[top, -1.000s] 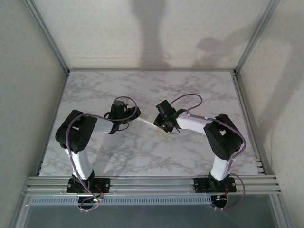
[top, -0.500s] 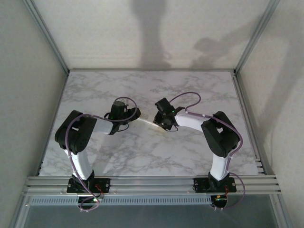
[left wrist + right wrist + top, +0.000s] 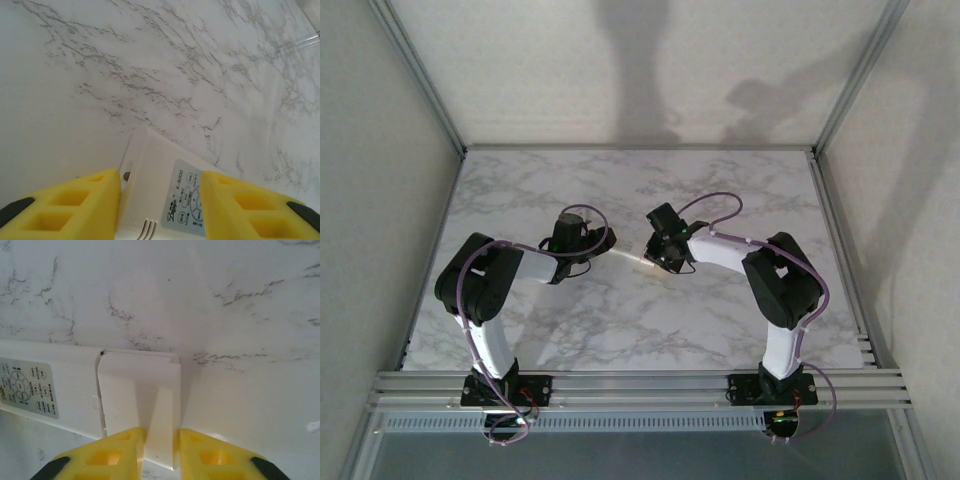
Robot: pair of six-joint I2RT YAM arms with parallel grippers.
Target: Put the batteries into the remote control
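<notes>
Swung inward, the right gripper (image 3: 161, 440) is pinched on the flat end cover (image 3: 131, 390) of the slim white remote control (image 3: 65, 371) clamped in the left gripper (image 3: 160, 175).

Bench note: my work surface is a white marble-pattern table (image 3: 620, 330) with grey veining and an aluminium rail (image 3: 640, 385) along its near edge. The white remote control (image 3: 150, 170) is held between both grippers near mid-table.
</notes>
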